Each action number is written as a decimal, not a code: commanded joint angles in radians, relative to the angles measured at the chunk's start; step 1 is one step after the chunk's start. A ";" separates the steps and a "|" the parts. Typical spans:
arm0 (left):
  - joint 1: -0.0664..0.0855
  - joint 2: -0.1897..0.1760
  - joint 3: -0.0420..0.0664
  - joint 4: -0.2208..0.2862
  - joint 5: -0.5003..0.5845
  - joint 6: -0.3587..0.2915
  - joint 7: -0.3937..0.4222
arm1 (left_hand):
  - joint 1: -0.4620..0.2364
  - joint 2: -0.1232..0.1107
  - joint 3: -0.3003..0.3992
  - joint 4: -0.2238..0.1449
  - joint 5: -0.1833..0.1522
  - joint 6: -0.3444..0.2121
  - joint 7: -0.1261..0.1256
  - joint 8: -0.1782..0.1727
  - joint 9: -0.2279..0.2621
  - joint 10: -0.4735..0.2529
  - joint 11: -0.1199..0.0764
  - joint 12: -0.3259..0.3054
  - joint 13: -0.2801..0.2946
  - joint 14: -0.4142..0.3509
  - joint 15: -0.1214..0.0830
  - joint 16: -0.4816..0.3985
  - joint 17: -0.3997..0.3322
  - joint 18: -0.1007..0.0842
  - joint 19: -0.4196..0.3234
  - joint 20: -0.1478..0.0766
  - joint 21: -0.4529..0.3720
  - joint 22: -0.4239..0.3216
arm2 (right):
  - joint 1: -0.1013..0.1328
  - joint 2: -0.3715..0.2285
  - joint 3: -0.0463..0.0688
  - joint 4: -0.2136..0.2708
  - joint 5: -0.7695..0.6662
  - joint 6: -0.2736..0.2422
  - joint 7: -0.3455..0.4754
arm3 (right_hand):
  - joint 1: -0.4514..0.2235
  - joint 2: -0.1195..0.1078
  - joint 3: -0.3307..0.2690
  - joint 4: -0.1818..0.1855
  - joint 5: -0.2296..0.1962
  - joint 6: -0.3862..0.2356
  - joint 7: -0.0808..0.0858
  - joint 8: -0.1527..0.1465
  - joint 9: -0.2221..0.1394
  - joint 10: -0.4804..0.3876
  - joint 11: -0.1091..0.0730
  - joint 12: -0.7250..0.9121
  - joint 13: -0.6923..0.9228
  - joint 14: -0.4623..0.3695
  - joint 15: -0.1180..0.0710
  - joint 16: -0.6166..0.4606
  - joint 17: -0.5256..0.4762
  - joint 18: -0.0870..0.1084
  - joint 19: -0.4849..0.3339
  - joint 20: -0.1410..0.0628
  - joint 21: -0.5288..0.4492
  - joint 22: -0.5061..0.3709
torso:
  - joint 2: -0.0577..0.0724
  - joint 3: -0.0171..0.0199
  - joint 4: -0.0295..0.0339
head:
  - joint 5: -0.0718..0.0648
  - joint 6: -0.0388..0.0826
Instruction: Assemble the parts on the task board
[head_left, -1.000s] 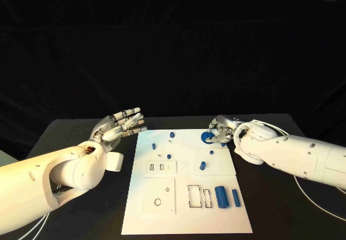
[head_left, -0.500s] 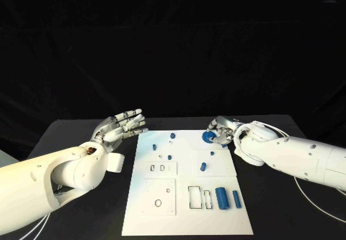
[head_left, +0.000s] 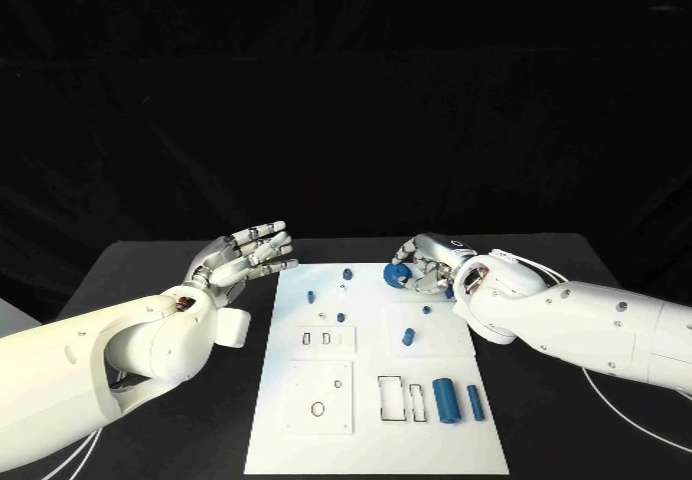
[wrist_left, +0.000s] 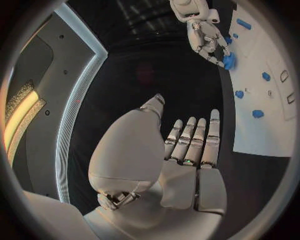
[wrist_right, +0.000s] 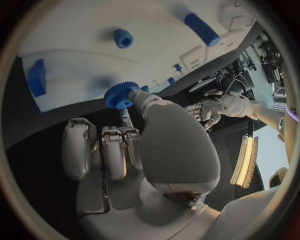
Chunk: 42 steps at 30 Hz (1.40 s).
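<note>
- Gear pinched in right hand above board's far edge, lifted for seating, likely.
- Left hand spread, holding nothing, parked left of board, clear of the work.

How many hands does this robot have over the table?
2. The left hand is open beside the left edge of the task board; the right hand grips a blue gear over the board's far end.

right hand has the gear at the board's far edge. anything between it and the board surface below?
Nothing visible. The right hand holds the blue gear over the far part of the task board; the nearest small blue parts lie off to the side, and the left hand hangs open beside the board's other edge.
</note>
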 joint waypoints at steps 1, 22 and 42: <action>0.001 0.003 0.001 0.002 -0.004 0.011 0.007 | 0.001 0.012 0.007 0.002 -0.003 0.001 0.112 0.001 0.000 0.002 0.000 -0.002 0.000 -0.004 0.000 -0.005 -0.001 0.013 -0.008 0.000 -0.004 -0.002 | 0.003 0.011 0.001 0.033 -0.106 -0.059 0.001 | -0.011 0.001 0.007 -0.001 -0.005 0.055 -0.021 0.008 0.280 0.106 -0.009 0.004 0.263 0.103 -0.006 0.005 0.263 -0.015 0.001 -0.007 0.005 0.059 | 0.001 0.0002 0.0004 | 0.004 -0.001; 0.001 0.010 0.001 0.006 -0.004 0.011 0.005 | 0.002 0.013 0.007 0.001 -0.003 0.003 0.112 0.002 0.000 0.005 0.000 -0.002 0.000 -0.004 0.000 -0.005 -0.001 0.013 -0.009 0.000 -0.005 -0.002 | -0.015 0.164 -0.005 0.002 -0.213 -0.020 -0.074 | -0.043 -0.010 0.028 -0.016 -0.042 0.047 -0.019 0.000 0.282 0.106 -0.008 0.004 0.263 0.103 -0.005 0.005 0.263 -0.015 0.001 -0.006 0.002 0.059 | 0.002 -0.0003 0.0010 | 0.016 -0.014; 0.002 0.014 0.001 0.004 -0.005 0.010 0.005 | 0.003 0.013 0.009 0.001 -0.003 0.004 0.112 0.002 0.001 0.006 0.000 -0.001 0.001 -0.005 0.000 -0.006 -0.001 0.012 -0.010 0.000 -0.006 -0.003 | -0.046 0.250 -0.008 -0.099 -0.239 0.003 -0.089 | -0.049 -0.016 0.032 -0.021 -0.046 0.043 -0.017 -0.003 0.281 0.106 -0.006 0.004 0.263 0.103 -0.004 0.005 0.263 -0.014 -0.001 -0.006 -0.001 0.057 | 0.001 0.0015 0.0011 | 0.020 -0.020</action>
